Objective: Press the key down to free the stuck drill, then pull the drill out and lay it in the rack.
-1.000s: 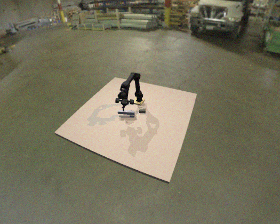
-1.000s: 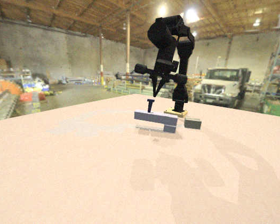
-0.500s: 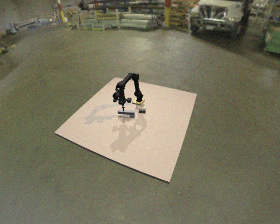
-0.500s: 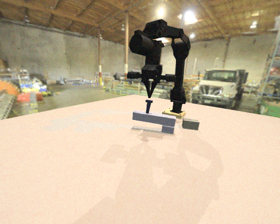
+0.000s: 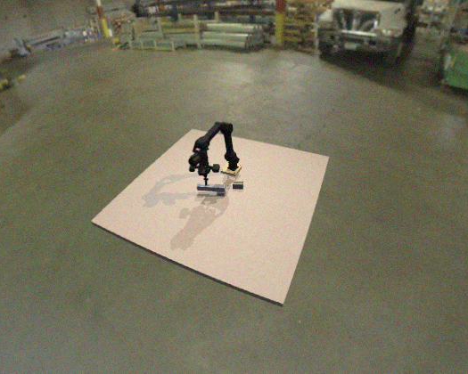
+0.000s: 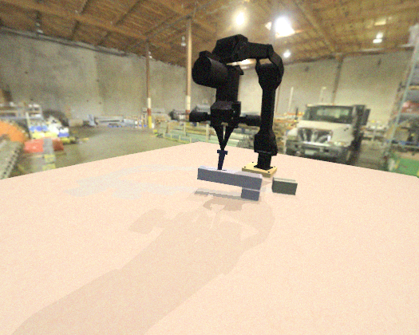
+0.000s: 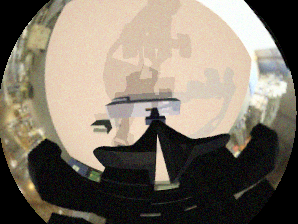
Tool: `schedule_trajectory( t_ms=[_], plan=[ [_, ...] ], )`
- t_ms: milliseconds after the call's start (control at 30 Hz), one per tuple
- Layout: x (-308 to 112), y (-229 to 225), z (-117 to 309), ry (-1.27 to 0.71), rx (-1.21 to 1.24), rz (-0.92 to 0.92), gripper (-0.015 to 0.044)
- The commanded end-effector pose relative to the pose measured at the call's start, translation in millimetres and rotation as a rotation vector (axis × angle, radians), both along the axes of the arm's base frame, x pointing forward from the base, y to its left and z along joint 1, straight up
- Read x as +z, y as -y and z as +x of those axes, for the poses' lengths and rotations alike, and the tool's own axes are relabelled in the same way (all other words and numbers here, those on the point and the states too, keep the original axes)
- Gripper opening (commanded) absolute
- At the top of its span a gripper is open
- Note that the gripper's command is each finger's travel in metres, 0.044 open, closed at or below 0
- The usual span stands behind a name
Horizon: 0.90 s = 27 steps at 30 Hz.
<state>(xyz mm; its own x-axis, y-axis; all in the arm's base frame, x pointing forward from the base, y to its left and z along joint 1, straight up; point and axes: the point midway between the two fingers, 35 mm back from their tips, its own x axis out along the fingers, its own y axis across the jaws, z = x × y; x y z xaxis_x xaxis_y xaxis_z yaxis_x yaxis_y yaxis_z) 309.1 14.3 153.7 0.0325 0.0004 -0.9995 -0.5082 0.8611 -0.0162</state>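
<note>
A dark blue T-shaped piece point(image 5: 206, 180) point(image 6: 222, 159) point(image 7: 155, 120) stands upright in the top of a blue-grey beam point(image 5: 202, 188) point(image 6: 209, 177) point(image 7: 130, 108). I cannot tell whether it is the key or the drill; no second such piece shows. The beam rests on a short leg at one end, its other end raised off the board. My gripper point(image 6: 223, 149) point(image 7: 157, 129) is shut and empty, pointing down, its tips at the T-piece's crossbar. They seem to touch it. A small dark grey-green block point(image 5: 238, 186) point(image 6: 284, 187) point(image 7: 102, 125), possibly the rack, sits beside the beam's leg end.
The arm's yellow base plate point(image 5: 226, 171) point(image 6: 249, 169) stands behind the beam and the small block. The pale square board point(image 5: 251, 249) point(image 6: 305, 255) under everything ends in open edges. Arm shadows fall across it.
</note>
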Motion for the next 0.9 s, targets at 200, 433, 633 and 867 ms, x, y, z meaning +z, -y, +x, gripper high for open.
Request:
schedule_trajectory(
  t_ms=[200,433,633,867],
  plan=[
    [-7.6,-0.1,1.3,-0.002,0.002,0.002,0.0],
    [-10.2,0.0,1.6,-0.002,0.002,0.002,0.0],
    [-12.3,0.6,1.1,-0.002,0.002,0.002,0.0],
    [-14.3,1.7,-0.1,-0.002,0.002,0.002,0.0]
  ],
)
